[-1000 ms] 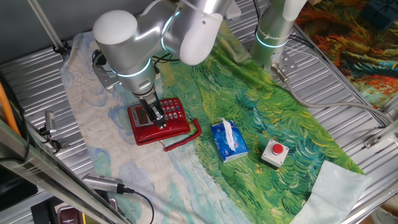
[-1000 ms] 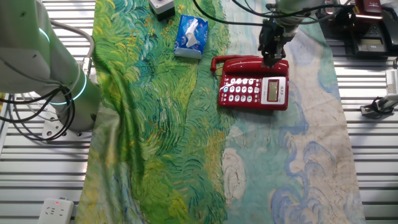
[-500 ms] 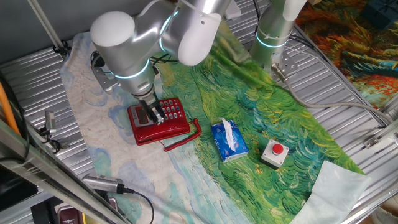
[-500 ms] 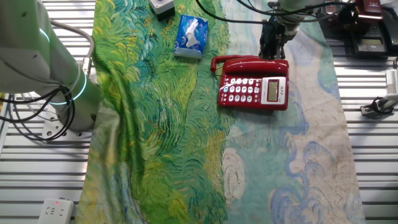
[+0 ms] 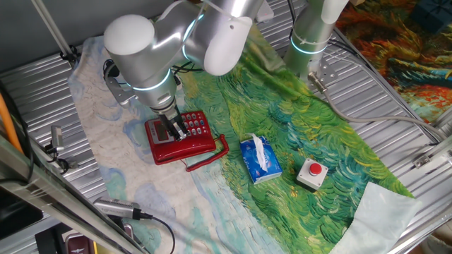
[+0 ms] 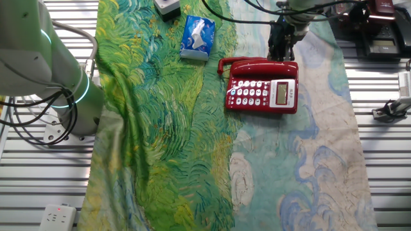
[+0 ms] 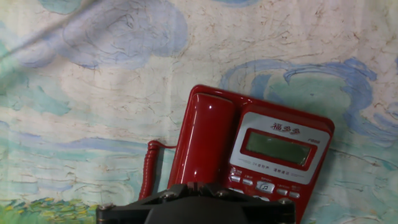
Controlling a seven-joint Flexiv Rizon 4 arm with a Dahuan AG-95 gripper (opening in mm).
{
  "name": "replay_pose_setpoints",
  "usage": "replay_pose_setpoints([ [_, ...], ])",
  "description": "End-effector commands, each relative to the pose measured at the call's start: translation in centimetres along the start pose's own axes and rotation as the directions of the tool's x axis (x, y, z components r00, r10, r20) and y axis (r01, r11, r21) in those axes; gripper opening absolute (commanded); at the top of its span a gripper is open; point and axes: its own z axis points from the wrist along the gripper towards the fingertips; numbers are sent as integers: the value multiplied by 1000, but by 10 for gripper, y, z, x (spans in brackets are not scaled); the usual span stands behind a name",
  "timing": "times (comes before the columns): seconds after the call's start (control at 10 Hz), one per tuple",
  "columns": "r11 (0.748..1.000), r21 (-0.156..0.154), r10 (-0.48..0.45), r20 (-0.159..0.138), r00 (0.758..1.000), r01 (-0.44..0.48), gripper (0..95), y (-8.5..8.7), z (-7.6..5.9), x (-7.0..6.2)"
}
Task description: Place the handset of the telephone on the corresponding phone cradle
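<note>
The red telephone (image 5: 196,127) sits on the painted cloth, keypad and grey display up; it also shows in the other fixed view (image 6: 263,93) and the hand view (image 7: 283,149). The glossy red handset (image 7: 208,134) lies lengthwise in the phone cradle beside the display, its cord (image 7: 148,168) curling off the end. It shows along the phone's edge in both fixed views (image 5: 185,148) (image 6: 250,65). My gripper (image 5: 176,132) (image 6: 280,54) (image 7: 194,185) hovers just above the handset, apart from it, jaws together and empty.
A blue tissue pack (image 5: 260,159) (image 6: 198,37) and a small grey box with a red button (image 5: 312,173) lie on the green part of the cloth. A second arm's base (image 5: 311,35) stands at the back. Ribbed metal table (image 5: 395,99) surrounds the cloth.
My gripper has closed above the handset. The handset and telephone have not moved.
</note>
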Motion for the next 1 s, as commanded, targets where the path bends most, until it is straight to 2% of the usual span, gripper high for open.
replay_pose_setpoints([
  [0.1, 1000, -1, 2, 3, 1000, -2, 0, -1, 0, 0],
  [0.6, 1000, -1, -14, -3, 1000, 14, 0, -1, 1, 1],
  [0.8, 1000, 15, -25, -20, 999, 25, 0, -1, 1, 1],
  [1.0, 999, 34, -32, -24, 999, 33, 0, -1, 1, 1],
])
